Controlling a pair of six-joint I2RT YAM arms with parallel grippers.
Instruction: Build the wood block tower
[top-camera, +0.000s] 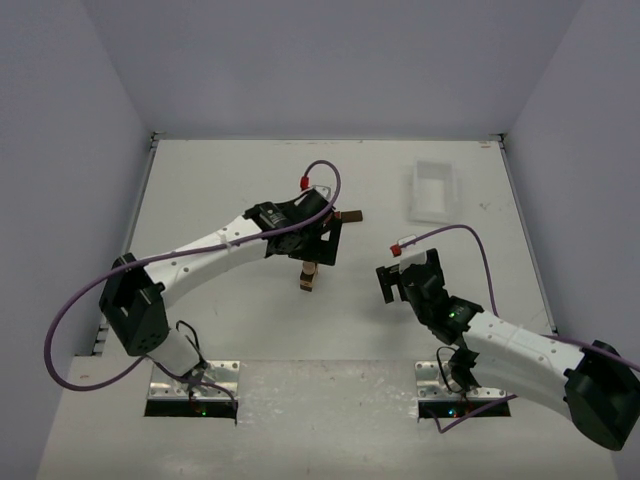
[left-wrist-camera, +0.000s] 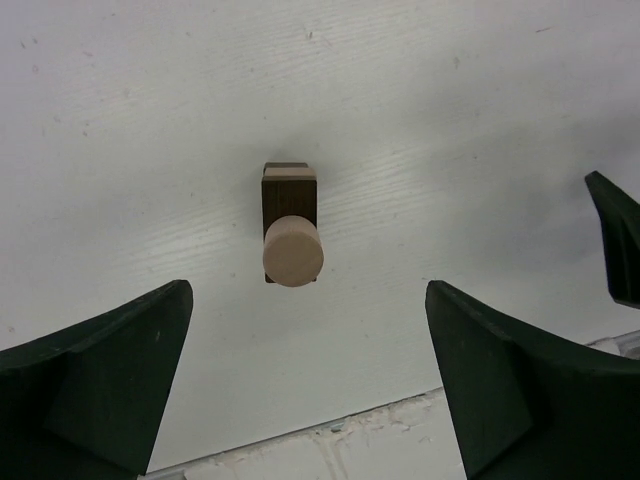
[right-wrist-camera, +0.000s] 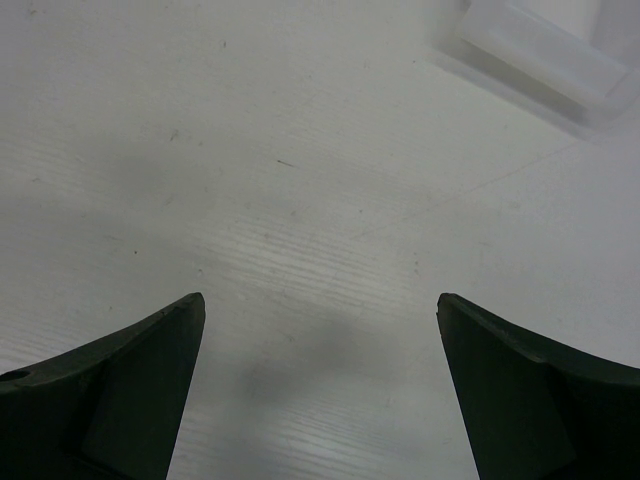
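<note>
The wood block tower (top-camera: 308, 276) stands near the middle of the table as a small stack. From straight above in the left wrist view, it shows a light tan round block (left-wrist-camera: 293, 252) on top of dark and reddish-brown blocks (left-wrist-camera: 289, 190). My left gripper (left-wrist-camera: 308, 290) hangs over the tower (left-wrist-camera: 291, 235), open wide, with its fingers well apart from the stack and nothing between them. The same gripper (top-camera: 318, 240) shows just behind the tower in the top view. My right gripper (top-camera: 400, 280) is open over bare table, to the right of the tower, and holds nothing (right-wrist-camera: 320, 298).
A white plastic tray (top-camera: 433, 190) lies at the back right; its corner (right-wrist-camera: 540, 55) shows in the right wrist view. A dark brown block (top-camera: 350, 216) lies beside the left gripper's right side. Walls close in the table on three sides.
</note>
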